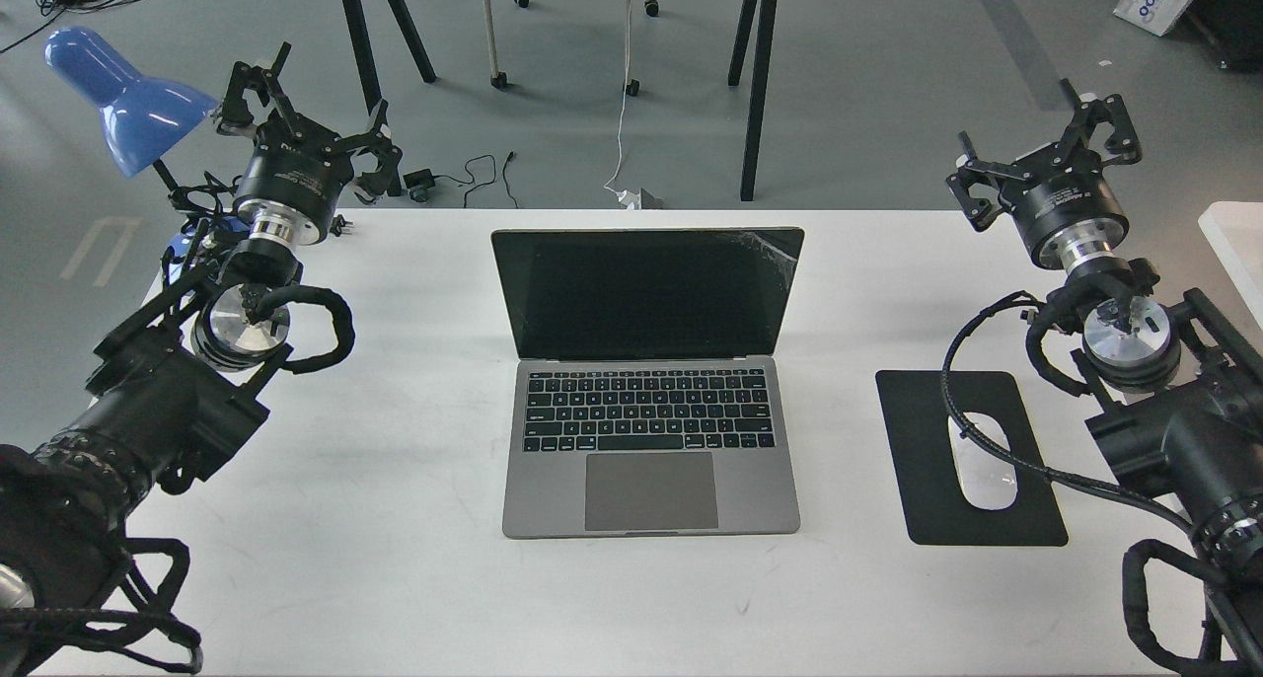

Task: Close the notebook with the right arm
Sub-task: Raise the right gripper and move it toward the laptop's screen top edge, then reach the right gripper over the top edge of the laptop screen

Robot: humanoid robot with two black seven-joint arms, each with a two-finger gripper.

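A broad white tabletop fills the view, and both black seven-joint arms reach in over its side edges. The left arm comes in along the left edge, the right arm along the right edge, each with a silver joint disc and loops of braided black cable.

Dead centre sits the slim space-grey metal notebook, lid open and upright, black screen facing the near side (a crack shows at its top right corner). Its black keyboard and large trackpad lie bare, nothing touching them.

To the right of the notebook, well apart from it, lies a flat black rectangular mouse pad with a white rounded mouse on it; a black cable from the right arm crosses over the mouse.

At the far left a glossy blue desk lamp shade hangs beside the left arm's end.

Now the small parts. The left black claw gripper hovers past the far left corner of the tabletop, its fingers spread apart and holding nothing. The right black claw gripper hangs past the far right edge, well clear of the notebook, its fingers likewise released and empty.
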